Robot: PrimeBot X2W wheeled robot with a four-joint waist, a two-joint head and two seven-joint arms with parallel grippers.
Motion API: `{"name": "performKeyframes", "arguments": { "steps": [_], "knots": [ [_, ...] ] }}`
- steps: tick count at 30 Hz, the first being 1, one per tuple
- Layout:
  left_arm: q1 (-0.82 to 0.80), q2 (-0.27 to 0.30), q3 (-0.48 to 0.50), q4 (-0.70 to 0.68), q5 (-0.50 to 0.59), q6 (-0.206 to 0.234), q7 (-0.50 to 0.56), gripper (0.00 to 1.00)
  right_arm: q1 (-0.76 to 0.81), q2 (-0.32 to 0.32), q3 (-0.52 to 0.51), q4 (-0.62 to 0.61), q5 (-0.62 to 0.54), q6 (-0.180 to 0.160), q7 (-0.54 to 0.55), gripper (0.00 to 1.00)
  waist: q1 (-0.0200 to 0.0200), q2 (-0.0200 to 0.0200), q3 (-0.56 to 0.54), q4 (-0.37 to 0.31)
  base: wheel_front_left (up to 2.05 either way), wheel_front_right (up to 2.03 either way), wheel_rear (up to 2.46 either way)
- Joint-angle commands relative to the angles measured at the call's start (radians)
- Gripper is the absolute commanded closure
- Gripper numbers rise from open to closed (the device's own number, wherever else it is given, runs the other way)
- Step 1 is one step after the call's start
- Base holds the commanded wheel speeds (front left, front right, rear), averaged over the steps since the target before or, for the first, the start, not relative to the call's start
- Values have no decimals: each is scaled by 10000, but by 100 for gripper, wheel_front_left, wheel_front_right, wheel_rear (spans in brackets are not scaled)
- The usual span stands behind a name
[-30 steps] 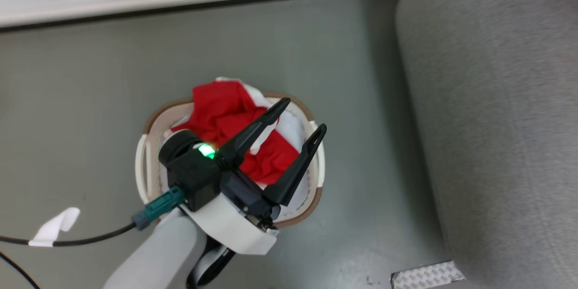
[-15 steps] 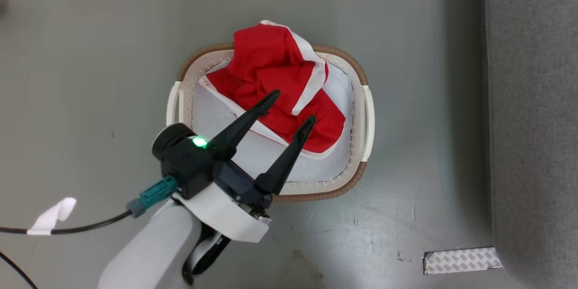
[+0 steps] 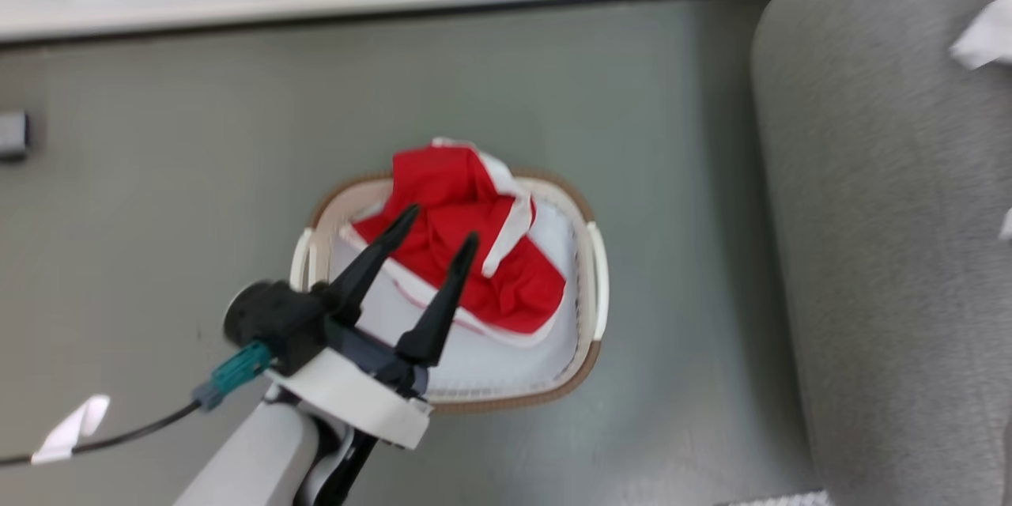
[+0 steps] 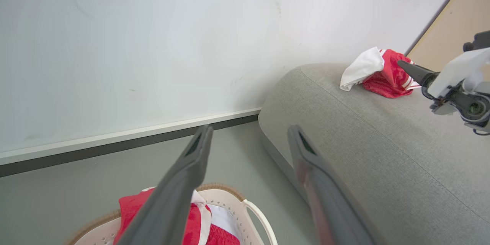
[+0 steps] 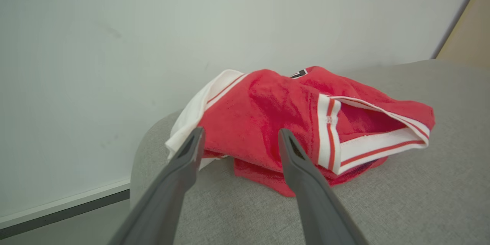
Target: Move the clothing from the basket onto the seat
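One red garment (image 5: 291, 111) lies on the seat (image 5: 421, 199), my right gripper (image 5: 240, 132) spread empty before it, so that drop looks done; remaining clothing (image 3: 514, 285) sits heaped in the basket (image 3: 597, 277) below my wide-open left gripper (image 3: 443, 224), next I'd lower left and pinch a fold

Red clothing (image 4: 383, 84) lies on the seat (image 4: 383, 160) beyond spread fingers (image 4: 180, 191).

The left hand (image 3: 443, 223) has two long tapered black fingers (image 3: 371, 261) on a black housing (image 3: 269, 320). A white collar (image 3: 348, 399) caps the pale grey forearm (image 3: 245, 458); beside the collar, a teal connector (image 3: 237, 368) ends a black cable (image 3: 134, 433).
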Motion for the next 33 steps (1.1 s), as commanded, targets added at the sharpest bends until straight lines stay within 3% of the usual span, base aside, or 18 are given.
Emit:
{"name": "performKeyframes", "arguments": {
  "steps": [1, 10, 20, 33],
  "knots": [
    [289, -22, 183, 50, -58, 84, -3, 0, 501, 17, 385, -213, 282, -25, -72, 0, 0, 0, -727, -263, 0, 0, 0],
    [1830, -580, 1510, 55, 305, 243, -5, 0, 3528, 53, 3574, -2179, 2626, -25, -89, 0, 0, 0, -2194, -222, 0, 0, 0],
    [3199, -1348, 3504, 172, 1127, 120, -5, 0, 5806, 65, 5453, -4545, 3617, -23, -76, 0, 0, 0, -3271, 312, 0, 0, 0],
    [4957, -2148, 5434, 448, 2729, -204, -5, 0, 8004, 49, 7016, -4632, 3693, -25, -78, 0, 0, 0, -4643, 898, 0, 0, 0]
  ]
}}
